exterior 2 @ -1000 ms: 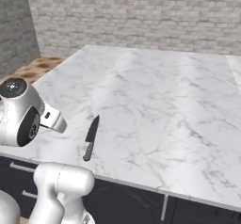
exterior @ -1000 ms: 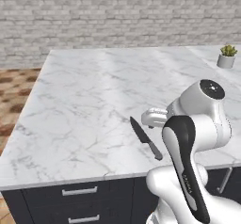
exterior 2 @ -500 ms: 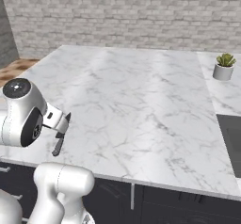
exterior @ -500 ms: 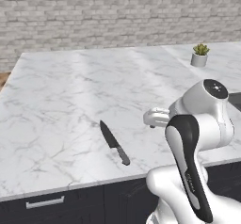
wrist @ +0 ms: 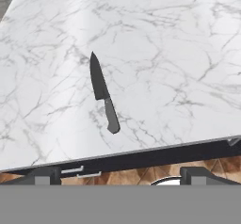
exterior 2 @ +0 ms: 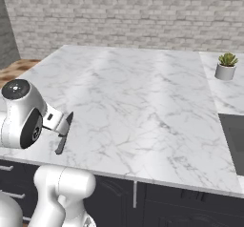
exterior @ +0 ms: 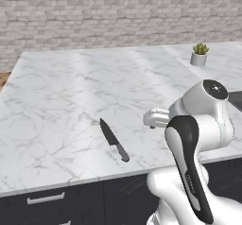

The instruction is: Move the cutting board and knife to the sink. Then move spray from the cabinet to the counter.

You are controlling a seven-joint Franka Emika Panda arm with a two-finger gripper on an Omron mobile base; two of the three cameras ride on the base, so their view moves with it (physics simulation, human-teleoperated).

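- One knife (wrist: 103, 94) lies flat on the white marble counter (exterior: 71, 87), near its front edge, tip pointing away from the robot and handle toward the edge.
- The gripper (wrist: 120, 173) hangs above and in front of the knife with its jaws spread wide and nothing between them; its two dark fingertips (wrist: 44, 175) stand far apart at the bottom of the hand view.
- A dark corner of the sink (exterior 2: 232, 135) shows at the right of the counter, well apart from the knife.
- One small potted plant (exterior: 200, 55) stands at the far right of the counter, near the sink side.
- Count: one knife, one plant, one sink corner, one gripper.
- Risk: the knife is thin and lies flat, so the fingertips could close over it and scrape the marble without lifting it.
- Risk: a nudge from one finger could push it toward the near edge and off the counter.
- Risk: gripped at the handle end alone, the blade would likely droop or swing on the way to the sink.
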